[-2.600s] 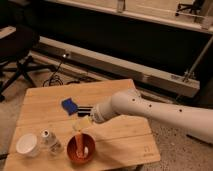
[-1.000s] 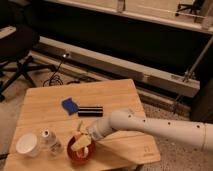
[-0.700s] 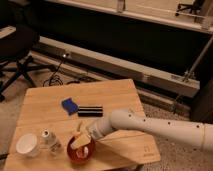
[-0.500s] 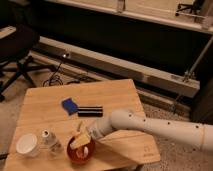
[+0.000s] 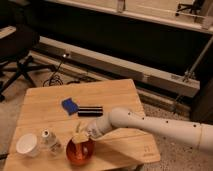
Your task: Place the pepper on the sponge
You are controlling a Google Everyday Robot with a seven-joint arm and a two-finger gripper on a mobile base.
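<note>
In the camera view, the claw (image 5: 79, 136) is hanging at the mouth of the orange-red bowl (image 5: 80, 154) on the bench (image 5: 45, 100); I cannot tell how far it is spread. The pepper is not showing apart from the bowl's orange inside. The sponge (image 5: 69, 105) is lying well behind the bowl, beside a black bar (image 5: 90, 110). A white cup (image 5: 27, 145) and a small bottle (image 5: 50, 141) are standing left of the bowl.

Tool (image 5: 78, 136) over bowl (image 5: 80, 159), tbl (image 5: 45, 97) front; sponge (image 5: 69, 105) behind, bar (image 5: 90, 110) just R.
</note>
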